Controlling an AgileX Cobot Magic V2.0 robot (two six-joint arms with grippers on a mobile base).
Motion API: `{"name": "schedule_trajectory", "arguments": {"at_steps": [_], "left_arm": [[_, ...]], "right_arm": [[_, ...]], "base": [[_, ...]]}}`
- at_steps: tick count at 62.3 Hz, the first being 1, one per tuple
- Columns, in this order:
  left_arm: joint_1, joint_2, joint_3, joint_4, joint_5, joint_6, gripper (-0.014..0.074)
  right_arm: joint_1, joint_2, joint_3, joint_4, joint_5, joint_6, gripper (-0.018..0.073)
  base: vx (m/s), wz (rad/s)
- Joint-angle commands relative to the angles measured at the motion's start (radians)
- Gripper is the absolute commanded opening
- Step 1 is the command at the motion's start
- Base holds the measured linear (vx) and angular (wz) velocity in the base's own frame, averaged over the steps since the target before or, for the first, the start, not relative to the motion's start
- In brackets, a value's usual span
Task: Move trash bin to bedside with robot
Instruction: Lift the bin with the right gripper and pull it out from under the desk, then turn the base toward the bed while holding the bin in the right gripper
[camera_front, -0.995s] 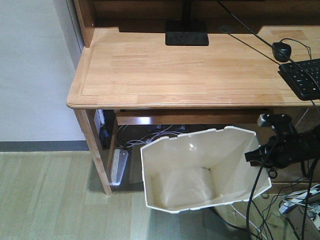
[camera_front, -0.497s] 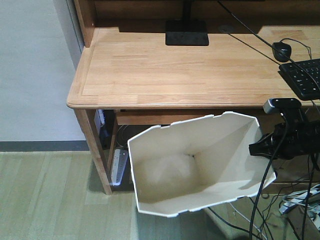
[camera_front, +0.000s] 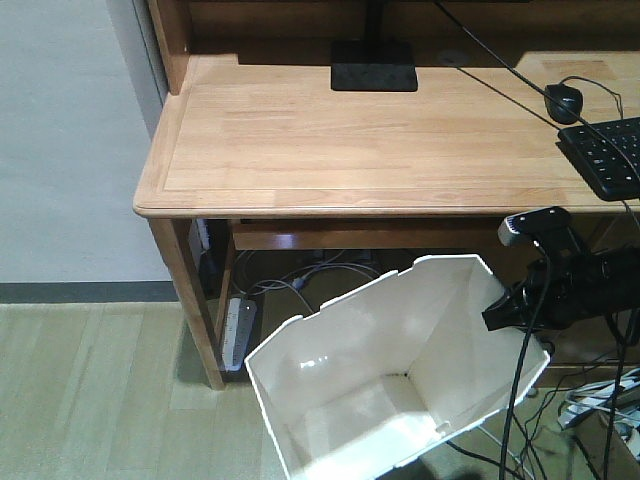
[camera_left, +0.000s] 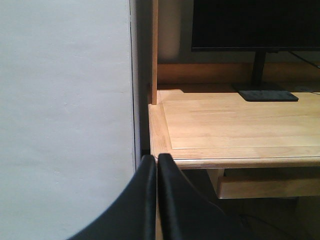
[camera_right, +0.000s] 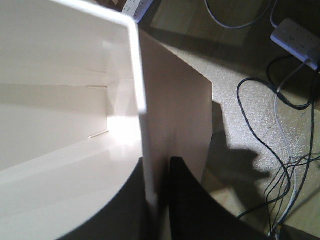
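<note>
Trash bin (camera_front: 385, 365) sat tilted before the wooden desk (camera_front: 350, 150), its wall pinched by our right gripper (camera_right: 158, 172). We saw the left gripper (camera_left: 156, 167) closed, holding nothing.

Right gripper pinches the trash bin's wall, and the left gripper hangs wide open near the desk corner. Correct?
Not quite: the left gripper is shut on nothing, as the left wrist view shows. The right gripper does pinch the trash bin wall.
</note>
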Motion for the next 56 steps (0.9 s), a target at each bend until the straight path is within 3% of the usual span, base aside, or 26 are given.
{"name": "schedule_trajectory", "arguments": {"at_steps": [1,37,56], "left_arm": [[-0.008,-0.01,0.028,-0.003,-0.078,-0.009,-0.0006],[-0.008,-0.01,0.028,-0.003,-0.078,-0.009,-0.0006],[-0.008,-0.01,0.028,-0.003,-0.078,-0.009,-0.0006]], "right_arm": [[0.0,-0.036,-0.031,0.113,0.067,0.034,-0.0006],[0.0,-0.036,-0.031,0.114,0.071,0.034,-0.0006],[0.0,-0.036,-0.031,0.114,0.08,0.034,-0.0006]], "base": [[0.0,0.0],[0.0,0.01],[-0.06,0.24]]}}
